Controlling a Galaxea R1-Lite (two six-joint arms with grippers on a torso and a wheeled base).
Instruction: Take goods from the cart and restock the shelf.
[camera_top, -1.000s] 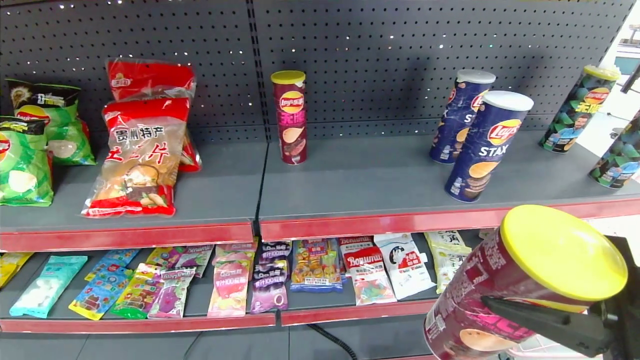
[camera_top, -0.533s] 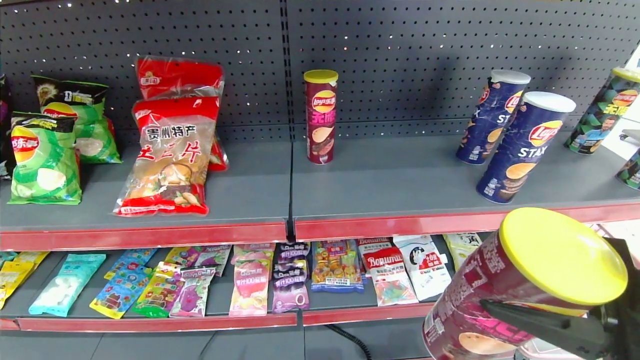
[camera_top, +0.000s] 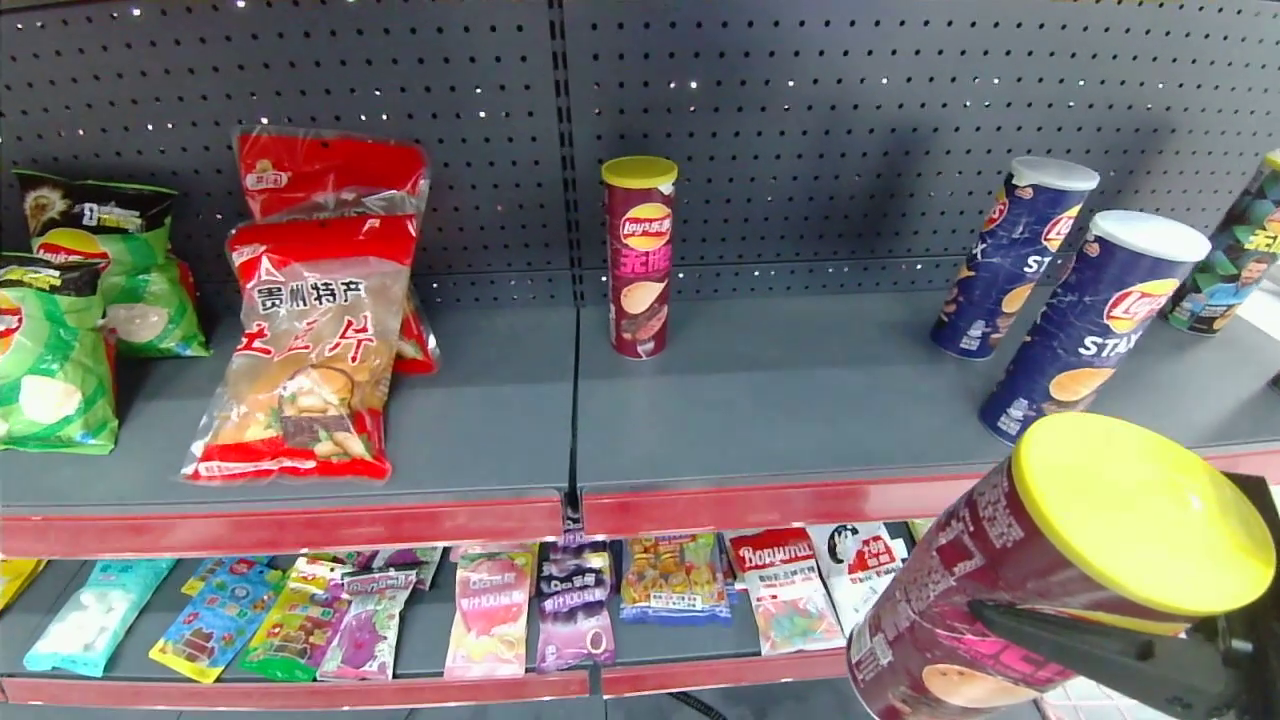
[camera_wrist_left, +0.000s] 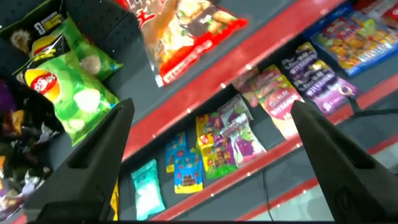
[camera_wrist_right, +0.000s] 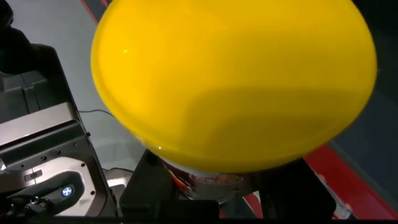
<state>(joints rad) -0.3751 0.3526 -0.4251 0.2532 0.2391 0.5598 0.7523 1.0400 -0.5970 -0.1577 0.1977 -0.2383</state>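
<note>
Head view had the right gripper pinching a tilted yellow-lidded can before the shelf, well apart from its upright twin. Left wrist view caught the left gripper spread, empty, facing candy bags.

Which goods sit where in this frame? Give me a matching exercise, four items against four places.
Things:
1. maroon can
2. blue cans
3. green chip bags
4. candy packets

Places:
A. lying on the lower shelf
B. left end of the upper shelf
C. tilted in the right tool
D. right part of the upper shelf

Pairs: 1-C, 2-D, 3-B, 4-A.
</note>
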